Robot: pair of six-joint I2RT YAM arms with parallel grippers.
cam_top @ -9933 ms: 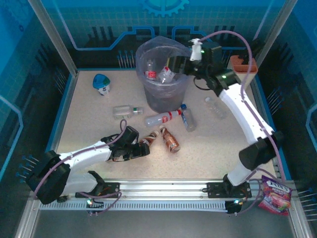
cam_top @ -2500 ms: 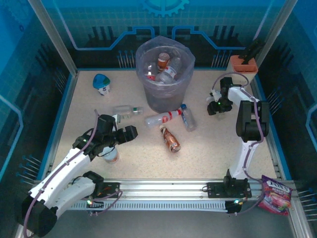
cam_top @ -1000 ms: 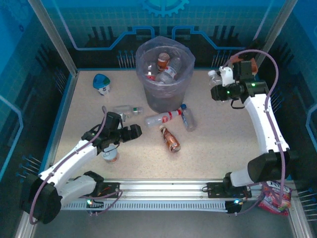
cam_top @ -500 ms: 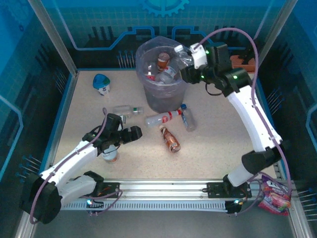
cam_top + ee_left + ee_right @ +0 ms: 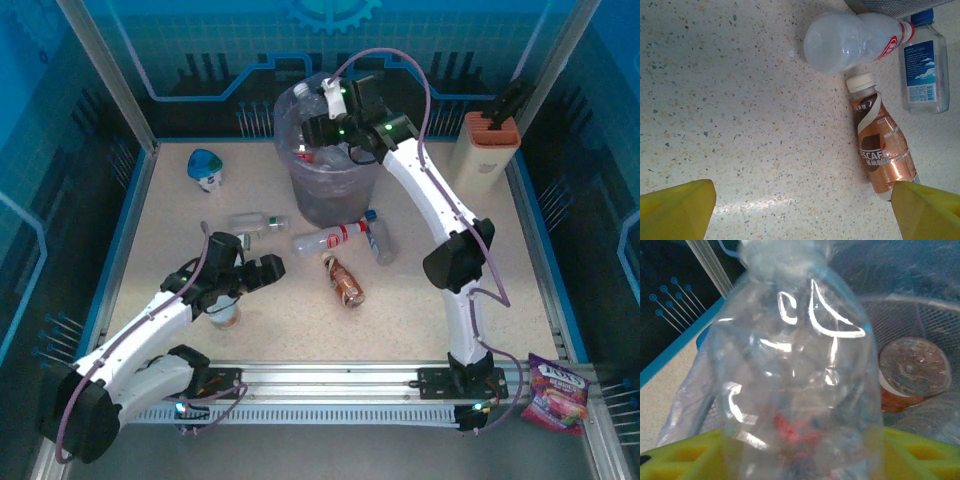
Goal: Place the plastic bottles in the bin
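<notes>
Right claw [image 5: 314, 130] over bin [image 5: 330, 195], clear bottle [image 5: 795, 365] between its jaws, grip unclear.

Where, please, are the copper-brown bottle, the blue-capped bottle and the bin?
copper-brown bottle [image 5: 883, 150], left wrist view, label
blue-capped bottle [image 5: 922, 70], left wrist view, label
bin [image 5: 322, 200], top external view, front wall

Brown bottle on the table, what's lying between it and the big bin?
A clear bottle with a red label lies on its side between the brown bottle and the bin, plain in the top view.
</notes>
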